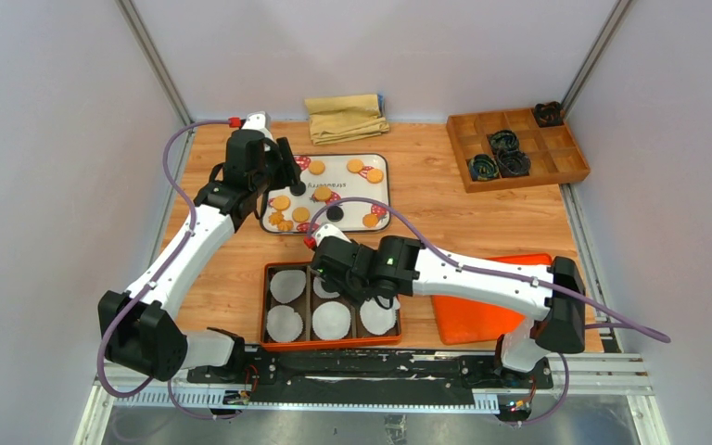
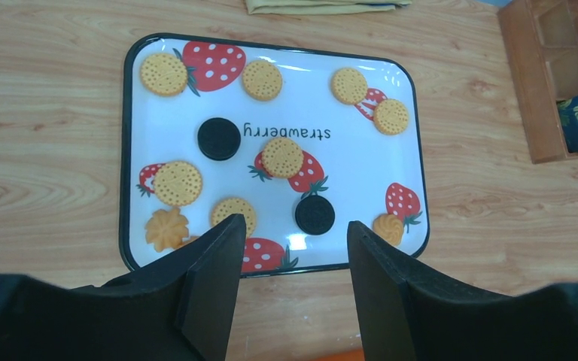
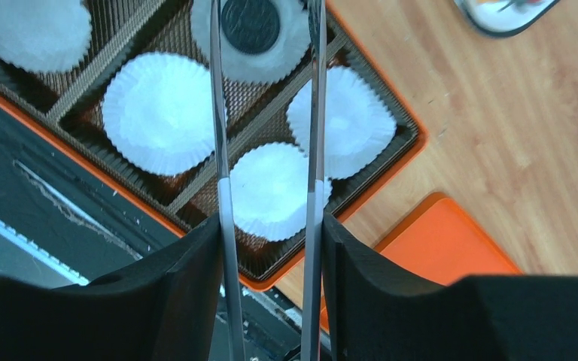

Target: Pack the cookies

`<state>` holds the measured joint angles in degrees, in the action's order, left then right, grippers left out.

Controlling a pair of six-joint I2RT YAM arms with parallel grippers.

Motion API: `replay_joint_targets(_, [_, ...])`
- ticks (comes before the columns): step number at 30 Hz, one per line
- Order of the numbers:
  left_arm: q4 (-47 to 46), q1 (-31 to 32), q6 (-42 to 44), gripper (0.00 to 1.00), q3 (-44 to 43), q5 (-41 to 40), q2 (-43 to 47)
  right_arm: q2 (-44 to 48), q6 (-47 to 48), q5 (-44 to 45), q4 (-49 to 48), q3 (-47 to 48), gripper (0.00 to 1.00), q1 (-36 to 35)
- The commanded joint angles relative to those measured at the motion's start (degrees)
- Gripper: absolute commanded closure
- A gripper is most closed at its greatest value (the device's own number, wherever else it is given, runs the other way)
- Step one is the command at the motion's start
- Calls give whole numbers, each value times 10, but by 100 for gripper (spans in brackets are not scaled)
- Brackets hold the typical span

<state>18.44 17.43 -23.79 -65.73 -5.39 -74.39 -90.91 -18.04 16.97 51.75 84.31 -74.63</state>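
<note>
Probably light, stiff and crumbly, best pinched gently across the rim, the cookies [image 2: 281,156] lay mostly on the strawberry tray [image 2: 196,98] below the left gripper [image 2: 295,224], its jaws partly open and empty, while the right gripper [image 3: 271,219] had its jaws clasped on tongs [image 3: 222,150] parted around one black cookie [image 3: 250,25] in a liner [image 3: 290,53].

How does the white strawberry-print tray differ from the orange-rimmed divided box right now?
The white strawberry-print tray is one open flat surface; the orange-rimmed divided box is split into compartments holding white crinkled paper liners. The tray carries many loose cookies, golden-orange and black; the box shows only one black cookie. The tray lies farther back on the wooden table; the box sits near its front edge. Both are rectangular and lie flat.
</note>
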Motion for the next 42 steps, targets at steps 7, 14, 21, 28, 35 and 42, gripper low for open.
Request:
replay_joint_targets(7, [-15,1,5,41,5,9,9,13,47,100,-13,68,48,40])
replay_joint_targets(14, [-14,1,8,41,-1,6,-1,-38,74,55,-91,42,47,128])
replay_joint_targets(21, [-6,1,15,41,-6,-9,-14,-106,90,10,-118,65,47,162])
replay_joint_targets(28, [-3,1,20,41,-6,-21,-11,-144,90,-4,-135,61,46,181])
replay_joint_targets(35, [-3,1,23,41,-8,-21,-10,-162,84,-12,-142,64,46,207])
replay_joint_targets(42, [-6,1,21,41,-8,-18,-11,-143,91,-2,-140,54,46,212])
